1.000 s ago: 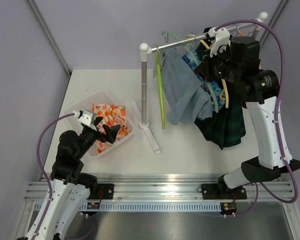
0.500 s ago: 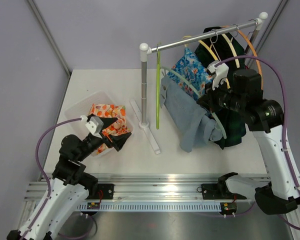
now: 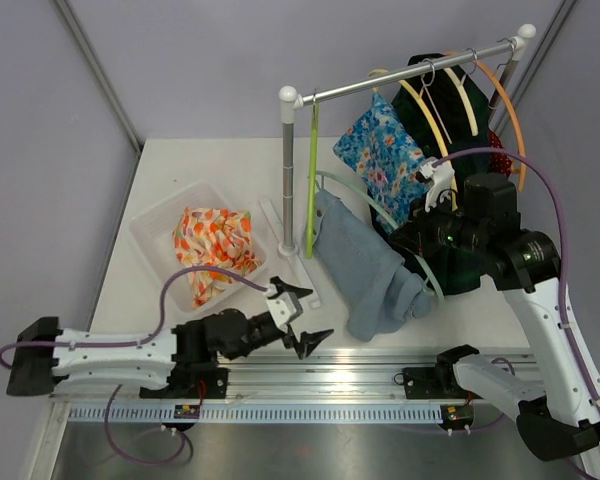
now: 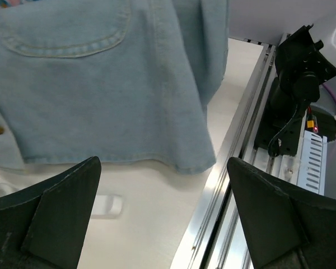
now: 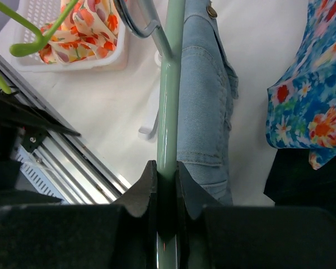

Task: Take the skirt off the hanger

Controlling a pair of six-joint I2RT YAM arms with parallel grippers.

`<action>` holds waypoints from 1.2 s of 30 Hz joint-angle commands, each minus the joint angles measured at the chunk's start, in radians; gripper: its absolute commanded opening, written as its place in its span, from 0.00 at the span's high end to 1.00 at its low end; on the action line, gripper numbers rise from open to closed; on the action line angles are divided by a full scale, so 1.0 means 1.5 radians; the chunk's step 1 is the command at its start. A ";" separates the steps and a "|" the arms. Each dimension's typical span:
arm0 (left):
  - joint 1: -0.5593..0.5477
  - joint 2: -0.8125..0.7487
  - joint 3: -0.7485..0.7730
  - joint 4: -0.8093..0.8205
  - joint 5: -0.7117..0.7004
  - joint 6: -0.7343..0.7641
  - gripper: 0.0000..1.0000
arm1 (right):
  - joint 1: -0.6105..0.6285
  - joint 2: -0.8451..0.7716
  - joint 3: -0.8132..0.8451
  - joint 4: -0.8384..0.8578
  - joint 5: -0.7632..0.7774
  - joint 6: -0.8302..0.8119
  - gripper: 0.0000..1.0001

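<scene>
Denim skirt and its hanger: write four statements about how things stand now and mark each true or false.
1. The right gripper is shut on the pale green hanger. True.
2. The denim skirt lies in the plastic bin. False: it hangs from the pale green hanger, and the bin holds an orange floral garment.
3. The left gripper is open and holds nothing. True.
4. The blue floral garment lies flat on the table. False: it hangs from the rack rail.
</scene>
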 commanded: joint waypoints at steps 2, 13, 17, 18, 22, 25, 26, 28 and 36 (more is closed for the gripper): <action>-0.094 0.179 0.024 0.346 -0.240 0.032 0.01 | -0.013 -0.020 -0.016 0.134 -0.041 0.055 1.00; -0.129 0.581 0.158 0.764 -0.388 0.125 0.08 | -0.034 -0.041 -0.057 0.160 -0.097 0.095 1.00; -0.129 0.644 0.189 0.788 -0.412 0.145 0.19 | -0.037 -0.045 -0.057 0.161 -0.103 0.095 1.00; -0.128 0.652 0.195 0.787 -0.418 0.144 0.22 | -0.038 -0.046 -0.057 0.161 -0.104 0.096 1.00; -0.116 0.671 0.198 0.790 -0.443 0.142 0.41 | -0.040 -0.046 -0.059 0.162 -0.111 0.096 1.00; -0.105 0.676 0.209 0.767 -0.439 0.135 0.52 | -0.042 -0.046 -0.059 0.163 -0.120 0.097 1.00; -0.102 0.675 0.213 0.740 -0.423 0.128 0.54 | -0.043 -0.046 -0.059 0.163 -0.124 0.098 1.00; -0.086 0.672 0.219 0.710 -0.402 0.090 0.58 | -0.047 -0.046 -0.059 0.164 -0.125 0.099 1.00; -0.070 0.640 0.210 0.665 -0.348 0.060 1.00 | -0.054 -0.046 -0.064 0.164 -0.100 0.083 1.00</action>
